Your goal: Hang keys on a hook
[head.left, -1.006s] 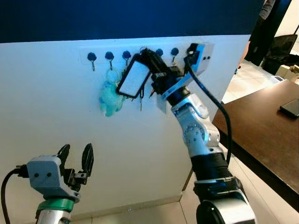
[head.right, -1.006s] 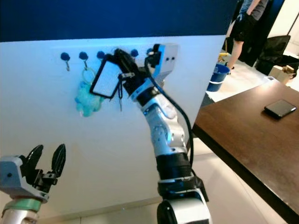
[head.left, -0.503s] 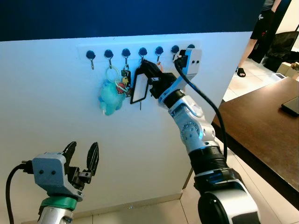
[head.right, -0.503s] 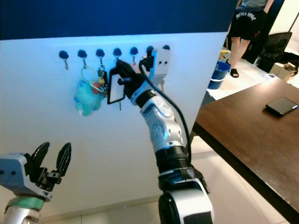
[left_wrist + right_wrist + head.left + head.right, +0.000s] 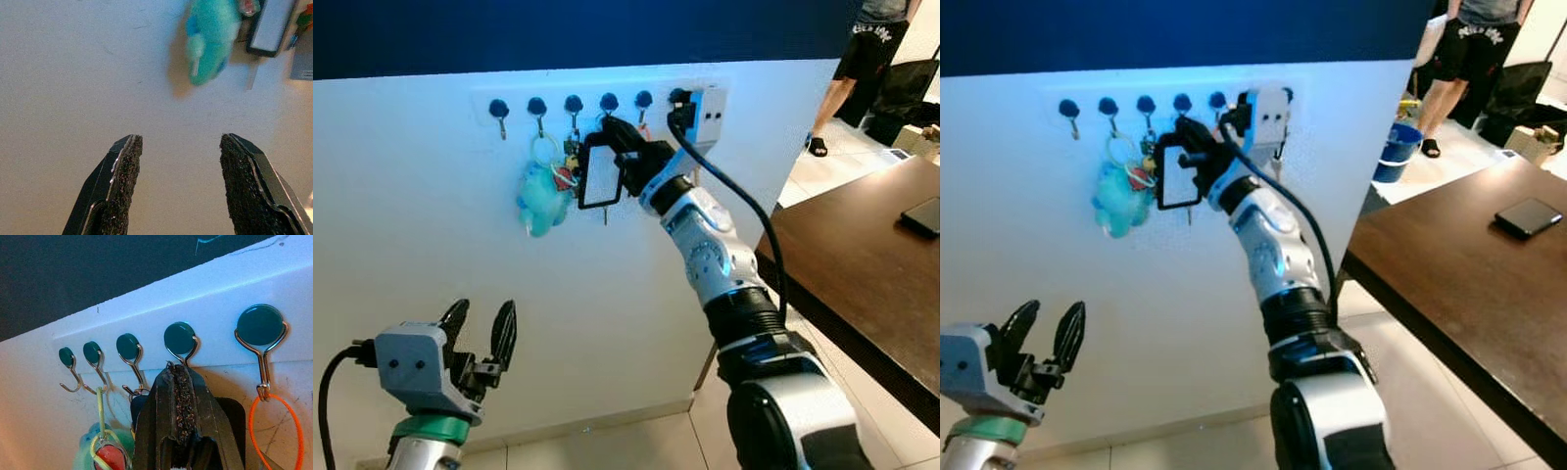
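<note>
Where the white wall (image 5: 431, 235) meets the dark blue band above it, a row of hooks (image 5: 572, 106) is seen in the left eye view. The right gripper (image 5: 607, 132) is raised to this row, its fingers clenched on the keys (image 5: 600, 179), whose black-framed white tag hangs just below the fourth hook (image 5: 608, 102). Whether the ring is seated on that hook cannot be told. A teal plush keychain (image 5: 539, 197) is hung from the second hook. The left gripper (image 5: 478, 328) is held low before the wall, fingers spread and empty.

At the right of the right eye view, a dark table (image 5: 1469, 294) bearing a phone (image 5: 1526, 217), a blue bucket (image 5: 1394, 157) and a standing person (image 5: 1459, 54) are noted.

From the left wrist view, both fingers are seen parted before the wall, the plush well beyond them.

From the right wrist view, the pressed fingertips (image 5: 179, 391) are seen directly beneath one hook; an orange loop (image 5: 274, 428) is hung from the neighbouring hook.
</note>
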Controlling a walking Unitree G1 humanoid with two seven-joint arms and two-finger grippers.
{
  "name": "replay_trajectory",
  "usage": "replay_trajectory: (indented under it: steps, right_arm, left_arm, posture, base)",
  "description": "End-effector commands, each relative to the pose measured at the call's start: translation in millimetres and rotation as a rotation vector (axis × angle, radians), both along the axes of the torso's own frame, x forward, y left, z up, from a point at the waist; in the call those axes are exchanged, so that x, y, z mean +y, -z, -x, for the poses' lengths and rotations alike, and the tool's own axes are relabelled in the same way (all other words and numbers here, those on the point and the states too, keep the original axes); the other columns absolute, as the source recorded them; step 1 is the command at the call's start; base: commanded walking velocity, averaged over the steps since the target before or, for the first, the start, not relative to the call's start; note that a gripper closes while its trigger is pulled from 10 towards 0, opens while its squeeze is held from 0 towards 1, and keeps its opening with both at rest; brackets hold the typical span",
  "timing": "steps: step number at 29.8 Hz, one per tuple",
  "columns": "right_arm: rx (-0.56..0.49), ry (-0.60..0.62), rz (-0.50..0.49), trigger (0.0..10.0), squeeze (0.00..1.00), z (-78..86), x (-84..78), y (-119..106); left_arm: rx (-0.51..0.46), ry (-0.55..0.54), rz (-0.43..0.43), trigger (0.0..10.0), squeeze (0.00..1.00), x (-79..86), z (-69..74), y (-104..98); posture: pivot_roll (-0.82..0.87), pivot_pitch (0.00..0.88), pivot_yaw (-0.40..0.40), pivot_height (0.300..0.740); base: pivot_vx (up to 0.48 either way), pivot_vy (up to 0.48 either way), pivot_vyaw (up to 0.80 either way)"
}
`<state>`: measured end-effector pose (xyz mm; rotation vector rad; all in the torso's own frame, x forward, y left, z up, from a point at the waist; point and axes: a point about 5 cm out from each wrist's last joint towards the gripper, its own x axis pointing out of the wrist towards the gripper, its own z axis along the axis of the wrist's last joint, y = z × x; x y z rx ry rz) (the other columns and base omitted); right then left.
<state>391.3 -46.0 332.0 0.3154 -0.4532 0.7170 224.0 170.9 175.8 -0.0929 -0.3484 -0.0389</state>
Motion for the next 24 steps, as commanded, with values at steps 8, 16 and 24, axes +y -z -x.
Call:
replay_trajectory:
  steps: [8,16,24]
  right_arm:
    - [0.003,0.005,0.024,10.0,0.00,-2.0,3.4,-2]
    - [0.006,0.007,0.025,10.0,0.00,-3.0,2.6,1]
    - [0.015,0.006,0.018,10.0,1.00,-4.0,1.5,3]
  left_arm:
    - [-0.109,0.234,-0.025,10.0,0.00,-31.4,5.7,-30]
    - [-0.190,0.164,-0.006,10.0,0.00,-22.2,-1.1,-51]
    - [-0.193,0.194,0.001,10.0,0.00,-23.6,0.7,-54]
  posture:
    - [-0.18,0.093,0.060,0.740]
    - [-0.18,0.093,0.060,0.740]
    - [-0.19,0.089,0.065,0.740]
  base:
    - [0.000,0.000,0.00]
    - [0.000,0.000,0.00]
    - [0.000,0.000,0.00]
